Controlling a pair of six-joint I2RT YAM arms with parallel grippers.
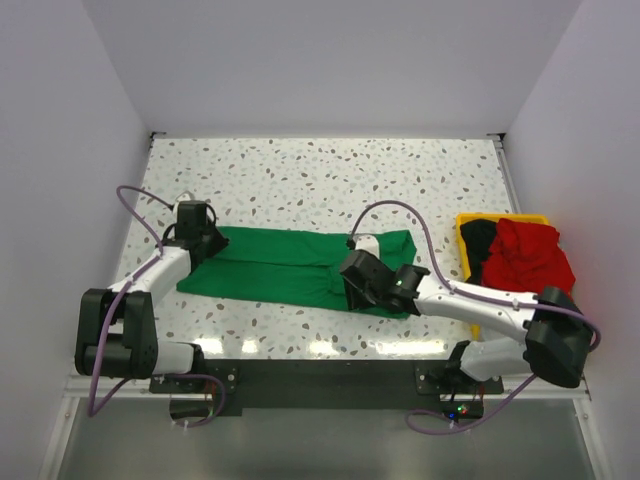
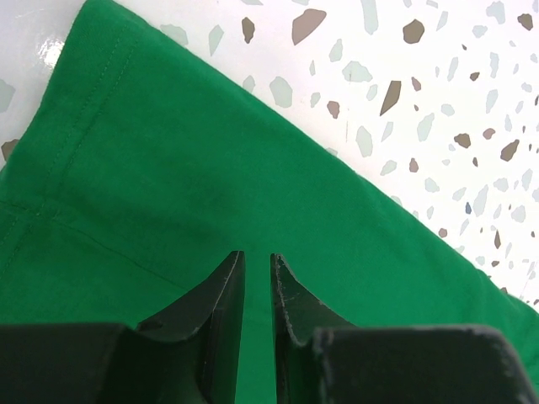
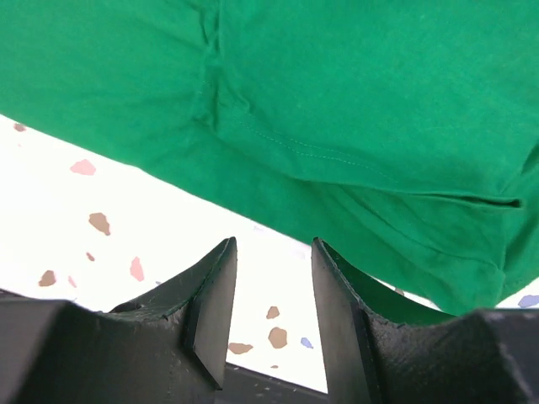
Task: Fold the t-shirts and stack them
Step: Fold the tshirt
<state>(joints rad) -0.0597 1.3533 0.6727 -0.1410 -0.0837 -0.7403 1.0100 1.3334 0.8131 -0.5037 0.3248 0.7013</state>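
A bright green t-shirt lies folded lengthwise across the middle of the speckled table. My left gripper hovers over its left end, beside the bottom hem. In the left wrist view the shirt is flat under the gripper, whose jaws stand a narrow gap apart with no cloth bunched between them. My right gripper is at the shirt's near right hem. In the right wrist view it is open over bare table, the folded hem just ahead and beside its right finger.
A yellow bin stands at the right edge holding a red t-shirt and a black one. White walls enclose the table on three sides. The dark near edge of the table lies just behind the right gripper.
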